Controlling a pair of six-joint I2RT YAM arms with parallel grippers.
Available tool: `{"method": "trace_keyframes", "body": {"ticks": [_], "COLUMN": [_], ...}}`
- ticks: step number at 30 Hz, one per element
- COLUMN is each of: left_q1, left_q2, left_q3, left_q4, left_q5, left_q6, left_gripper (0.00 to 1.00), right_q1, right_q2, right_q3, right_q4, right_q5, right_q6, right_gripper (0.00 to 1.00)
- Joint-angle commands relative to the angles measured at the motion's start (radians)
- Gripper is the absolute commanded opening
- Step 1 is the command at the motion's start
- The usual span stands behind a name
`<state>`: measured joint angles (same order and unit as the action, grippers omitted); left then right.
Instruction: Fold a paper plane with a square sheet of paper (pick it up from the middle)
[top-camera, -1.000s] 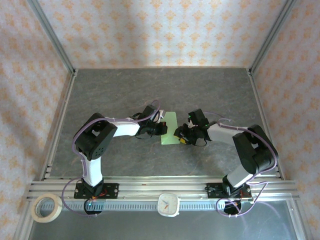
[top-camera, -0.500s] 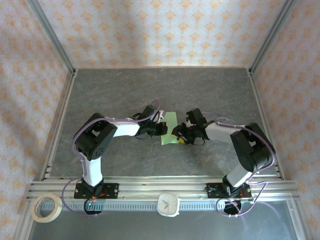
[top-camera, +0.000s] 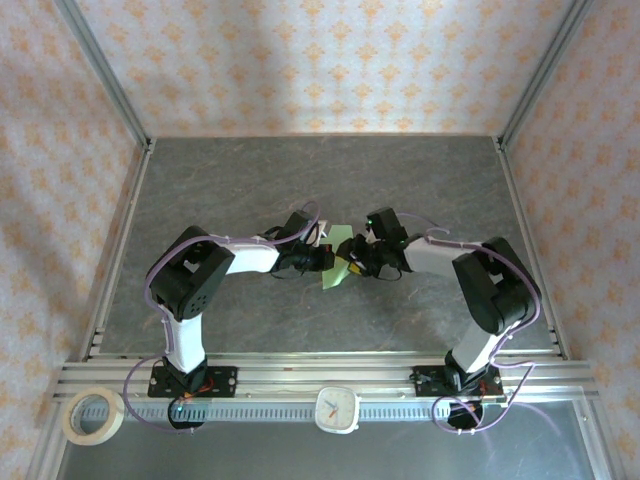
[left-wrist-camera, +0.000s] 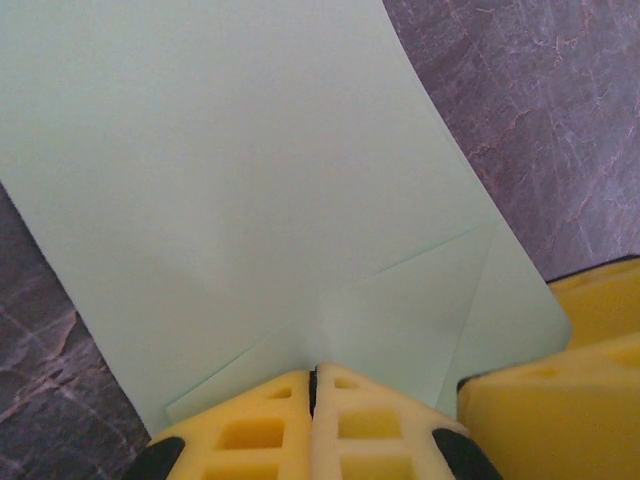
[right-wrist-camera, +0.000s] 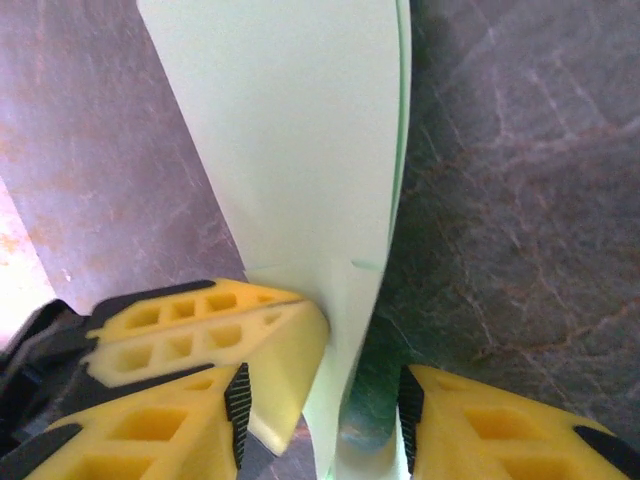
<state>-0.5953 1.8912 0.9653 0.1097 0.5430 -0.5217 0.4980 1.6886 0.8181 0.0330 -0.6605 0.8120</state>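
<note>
The thin pale green square sheet of paper (left-wrist-camera: 250, 180) sits around the middle of the dark grey marbled table (top-camera: 250, 180), well away from every edge and corner, with one side curling up. It shows slanting creases and a turned-in corner flap, so folding looks barely begun: there is no pointed dart yet, and most folds seem left to do. The left gripper (left-wrist-camera: 315, 385) is pinched tight on the sheet's edge. The right gripper (right-wrist-camera: 335, 395) stands partly apart, straddling another edge without squeezing it. Count: one sheet, two grippers, one tape roll (top-camera: 93, 415), and one small white clock (top-camera: 337, 408) by the near edge
</note>
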Motion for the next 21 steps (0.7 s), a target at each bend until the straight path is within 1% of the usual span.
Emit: {"method": "trace_keyframes", "body": {"ticks": [1,6,11,18,21], "left_q1": [0.002,0.002,0.002,0.002,0.002], "left_q2": [0.01,0.006,0.002,-0.001,-0.006], "left_q3": [-0.03,-0.024,-0.025,-0.028,-0.029], "left_q4": [-0.056,-0.056,-0.046,-0.044,-0.043], "left_q5": [0.005,0.01,0.018,0.021,0.021], "left_q6": [0.025,0.025,0.016,0.013,0.012], "left_gripper": [0.0,0.0,0.0,0.0,0.0], "right_q1": [-0.032,-0.064,-0.069,-0.08,-0.086], "right_q2": [0.017,0.048,0.073,0.074,0.074], "right_q3": [-0.003,0.0,-0.006,-0.046,-0.057], "right_q4": [0.097,0.126,0.15,0.209,0.218], "right_q5": [0.001,-0.034,-0.057,-0.073,-0.078], "right_q6": [0.012,-0.007,-0.013,-0.007,-0.007], "right_gripper": [0.4,0.31,0.3,0.15,0.12]}}
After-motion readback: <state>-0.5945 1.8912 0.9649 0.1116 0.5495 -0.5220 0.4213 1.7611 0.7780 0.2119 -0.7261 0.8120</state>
